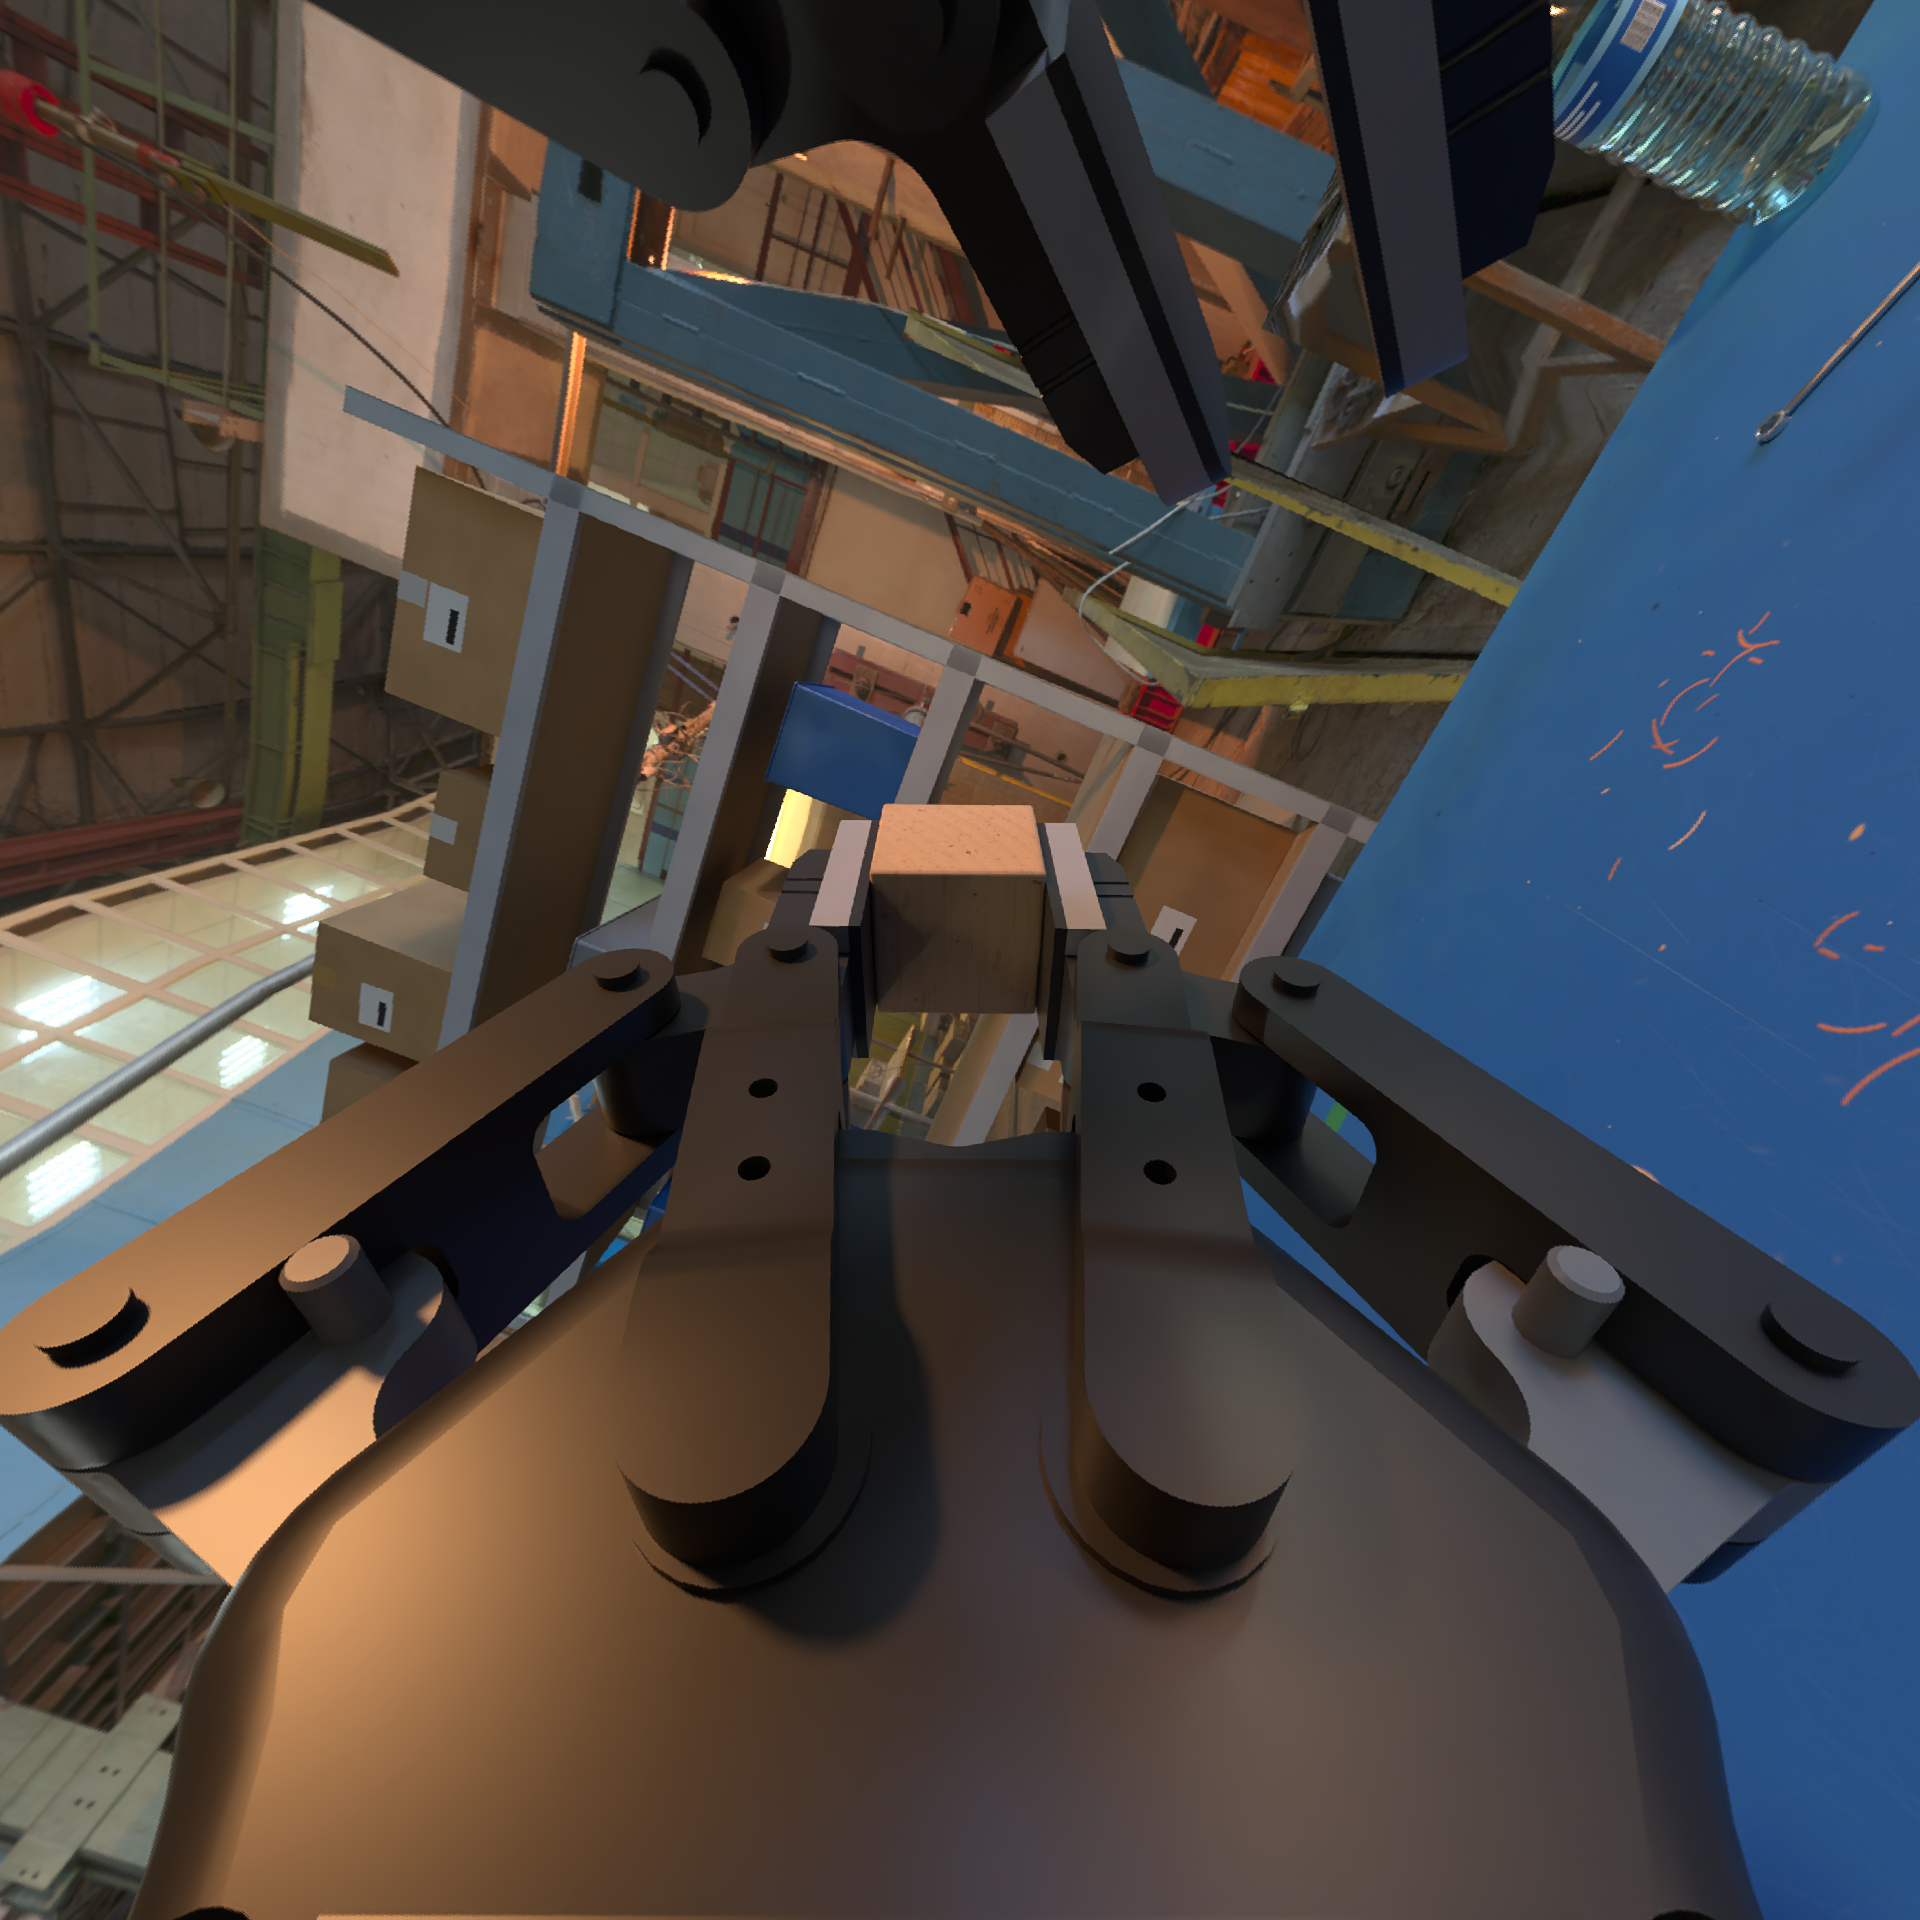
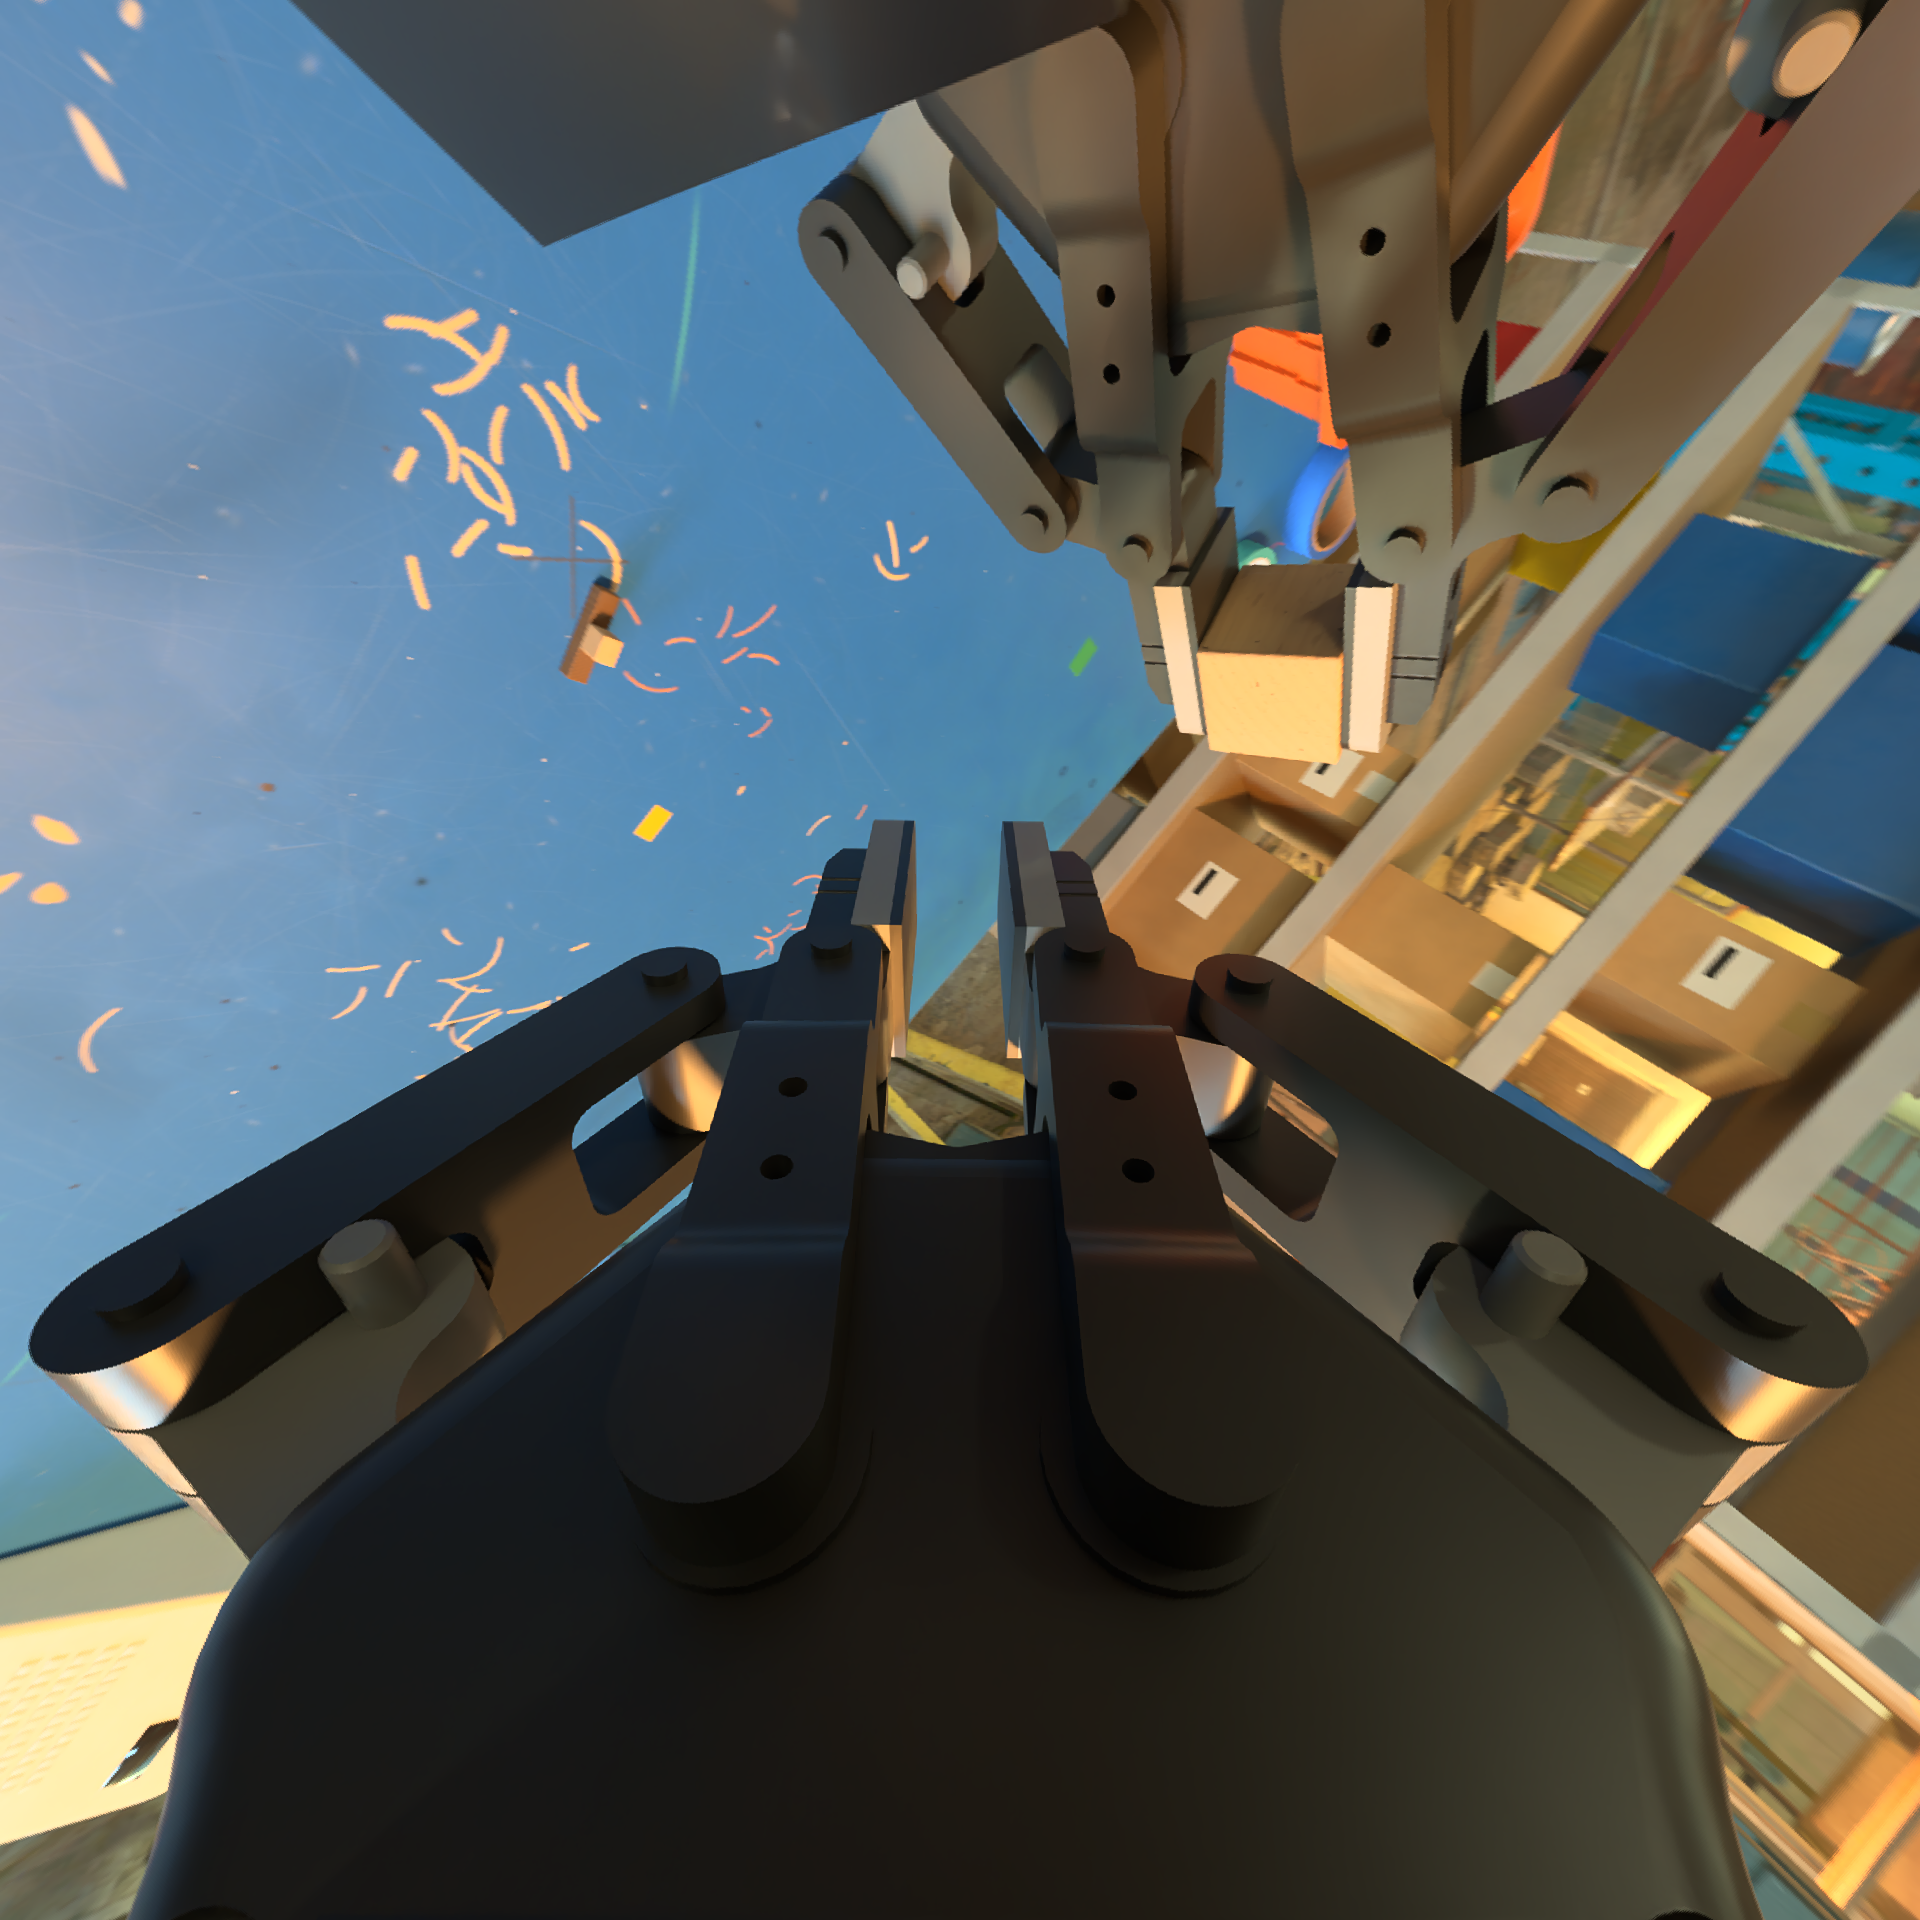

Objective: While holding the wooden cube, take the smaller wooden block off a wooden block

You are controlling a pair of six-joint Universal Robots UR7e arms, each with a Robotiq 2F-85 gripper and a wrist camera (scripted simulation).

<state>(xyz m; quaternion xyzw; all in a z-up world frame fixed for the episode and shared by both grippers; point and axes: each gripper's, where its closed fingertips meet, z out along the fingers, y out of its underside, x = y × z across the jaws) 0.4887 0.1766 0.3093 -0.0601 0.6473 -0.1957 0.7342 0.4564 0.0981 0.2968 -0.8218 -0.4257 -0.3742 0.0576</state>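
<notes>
In the left wrist view my left gripper (image 1: 956, 883) is shut on the wooden cube (image 1: 956, 914), held in the air beside the blue table (image 1: 1662, 935). The same gripper (image 2: 1278, 675) and cube (image 2: 1273, 696) show at the upper right of the right wrist view. My right gripper (image 2: 958, 883) is empty, its jaws a narrow gap apart, well above the table (image 2: 312, 727). Far off on the table lies a brown wooden block (image 2: 578, 649) with a smaller pale block (image 2: 605, 650) on it. The right gripper's fingers (image 1: 1122, 312) hang at the top of the left wrist view.
A clear water bottle (image 1: 1704, 94) lies on the table's far part, with a thin metal pin (image 1: 1839, 353) near it. A metal shelf (image 2: 1558, 810) with cardboard and blue boxes stands past the table edge. A blue tape roll (image 2: 1314, 509) sits behind the left gripper.
</notes>
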